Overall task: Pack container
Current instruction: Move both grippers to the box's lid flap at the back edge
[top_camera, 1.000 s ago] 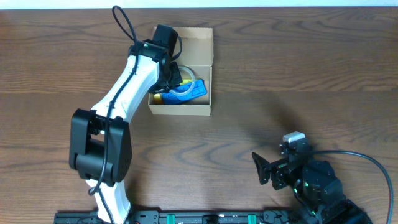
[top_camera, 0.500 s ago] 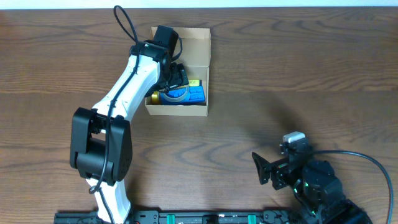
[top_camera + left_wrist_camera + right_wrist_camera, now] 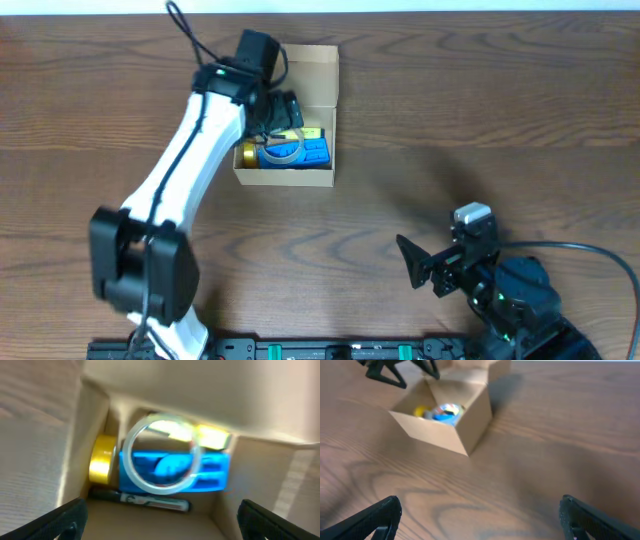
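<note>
**Container sits open and filled at 11 o'clock on the table**

Container (image 3: 288,176), a small tan cardboard box, lies toward 11 o'clock on the wooden table (image 3: 480,120). Its flap lid (image 3: 308,72) is thrown back on the 12 o'clock side. Inside, the left wrist view shows a clear tape roll (image 3: 160,457) lying on a blue block (image 3: 210,472). A yellow tape roll (image 3: 102,460) stands on edge at the 9 o'clock wall, and a black pen (image 3: 150,503) lies along the 6 o'clock wall. A small yellow item (image 3: 212,437) sits at about 1 o'clock; what it is cannot be told.

The left gripper (image 3: 161,519) hangs over the box mouth with its jaws spread wide and nothing between them. The right gripper (image 3: 480,515) waits well apart at 5 o'clock, also spread and empty.

Packing looks nearly done, and closing the flap seems the likely step left. The box is probably light, with thin walls that give under a pinch. It may also slide on the smooth wood if pushed from one side. The flap's free edge at 12 o'clock looks the best place to take hold. Steadying the 6 o'clock wall with the other gripper would help, and the loose contents could shift if the box is tipped.
</note>
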`<action>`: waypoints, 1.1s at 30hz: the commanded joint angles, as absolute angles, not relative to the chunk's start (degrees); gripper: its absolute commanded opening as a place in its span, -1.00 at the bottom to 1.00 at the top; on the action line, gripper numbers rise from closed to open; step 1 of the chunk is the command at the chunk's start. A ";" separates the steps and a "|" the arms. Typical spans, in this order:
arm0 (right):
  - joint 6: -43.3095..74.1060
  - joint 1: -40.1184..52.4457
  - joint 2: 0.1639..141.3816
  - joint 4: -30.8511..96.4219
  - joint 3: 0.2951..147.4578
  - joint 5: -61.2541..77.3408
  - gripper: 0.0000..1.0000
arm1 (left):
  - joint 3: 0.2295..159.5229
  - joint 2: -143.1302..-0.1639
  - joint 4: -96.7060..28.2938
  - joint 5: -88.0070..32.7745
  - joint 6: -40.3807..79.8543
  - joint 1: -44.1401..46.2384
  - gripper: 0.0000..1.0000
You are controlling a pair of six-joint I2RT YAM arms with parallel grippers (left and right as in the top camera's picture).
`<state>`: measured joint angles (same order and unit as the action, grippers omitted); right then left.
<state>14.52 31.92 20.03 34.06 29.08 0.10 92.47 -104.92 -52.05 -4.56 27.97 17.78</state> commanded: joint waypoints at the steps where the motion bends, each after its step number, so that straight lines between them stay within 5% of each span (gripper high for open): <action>1: 15.22 31.31 25.04 32.49 34.83 1.74 0.99 | 96.18 -99.63 -51.94 -4.82 25.96 17.43 0.94; 4: 14.92 30.35 33.30 32.29 41.19 1.32 0.98 | 97.65 -96.88 -51.90 -3.03 25.69 16.60 1.00; 10: 12.34 25.91 55.02 33.01 57.25 1.37 0.95 | 98.13 -94.45 -50.92 -2.11 25.71 11.73 0.48; 16: 12.36 20.18 77.06 34.06 72.93 2.04 -0.28 | 98.13 -95.55 -48.14 -2.61 25.76 4.21 -0.14; 20: 12.38 18.15 88.36 33.85 80.36 4.03 -0.97 | 98.13 -97.34 -45.10 -3.68 25.74 0.08 -0.81; 33: 20.67 14.33 108.40 23.59 84.38 17.82 -0.98 | 98.13 -113.10 -34.96 -17.80 26.37 -7.14 -0.90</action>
<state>17.47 15.20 106.28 24.27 83.22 13.41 97.69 -110.32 -35.77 -12.71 25.89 -6.39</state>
